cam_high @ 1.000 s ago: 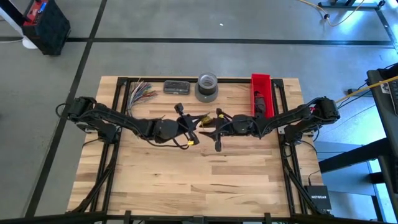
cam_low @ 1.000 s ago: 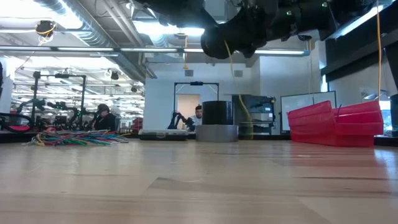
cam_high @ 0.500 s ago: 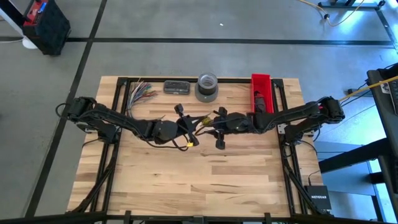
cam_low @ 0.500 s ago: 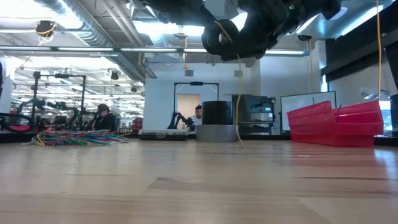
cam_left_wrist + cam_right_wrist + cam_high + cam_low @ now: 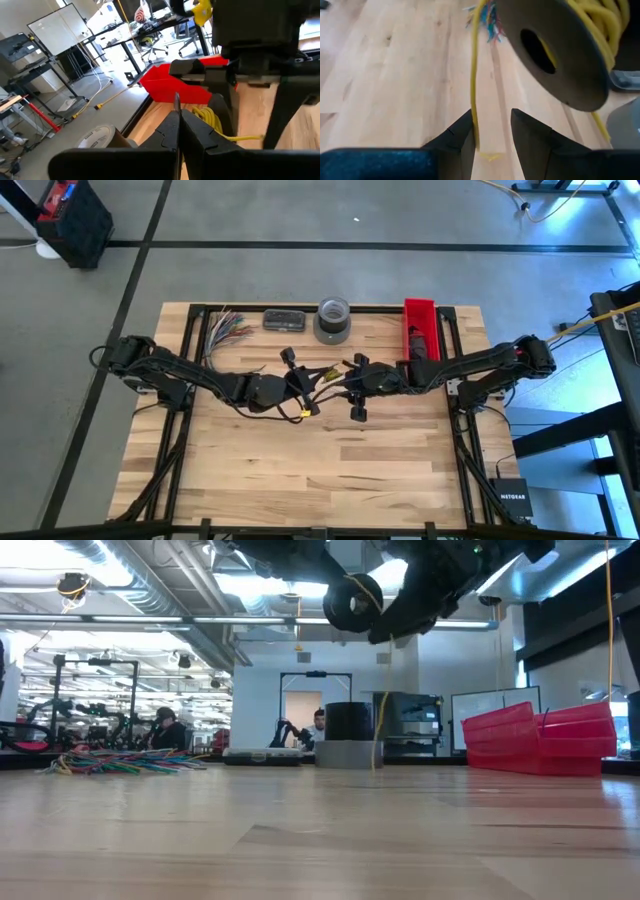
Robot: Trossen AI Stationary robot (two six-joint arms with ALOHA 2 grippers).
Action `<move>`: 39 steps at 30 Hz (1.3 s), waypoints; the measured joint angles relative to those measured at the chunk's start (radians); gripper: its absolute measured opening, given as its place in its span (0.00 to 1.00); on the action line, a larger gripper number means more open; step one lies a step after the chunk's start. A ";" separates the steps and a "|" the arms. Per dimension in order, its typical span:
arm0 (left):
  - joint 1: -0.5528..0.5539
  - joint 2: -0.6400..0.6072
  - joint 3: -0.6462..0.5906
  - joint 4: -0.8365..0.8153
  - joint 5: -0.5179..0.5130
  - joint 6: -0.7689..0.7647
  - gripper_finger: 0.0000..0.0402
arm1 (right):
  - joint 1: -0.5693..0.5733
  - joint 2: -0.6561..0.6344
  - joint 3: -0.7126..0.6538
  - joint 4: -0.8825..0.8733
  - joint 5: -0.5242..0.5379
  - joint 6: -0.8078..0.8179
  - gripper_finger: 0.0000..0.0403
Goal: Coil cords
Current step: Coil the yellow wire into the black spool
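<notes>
One spool [image 5: 555,55], one red bin [image 5: 421,330], two tape rolls [image 5: 333,320].

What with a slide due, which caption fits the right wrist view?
Yellow cord hangs from a black spool between the right pincer's open fingers above the table.

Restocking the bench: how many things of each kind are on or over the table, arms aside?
Spool of yellow cord: 1
Red bin: 1
Grey tape roll: 1
Black tape roll: 1
Dark flat box: 1
Multicoloured wire fan: 1
Total: 6

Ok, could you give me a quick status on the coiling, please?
Left gripper shut on raised spool. Right gripper open, yellow cord hanging between its fingers. Nothing blocking seen.
</notes>
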 joint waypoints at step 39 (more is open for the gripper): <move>-0.102 -0.100 -0.003 -0.037 0.032 0.020 0.00 | 0.046 0.085 0.003 0.177 0.233 -0.182 0.02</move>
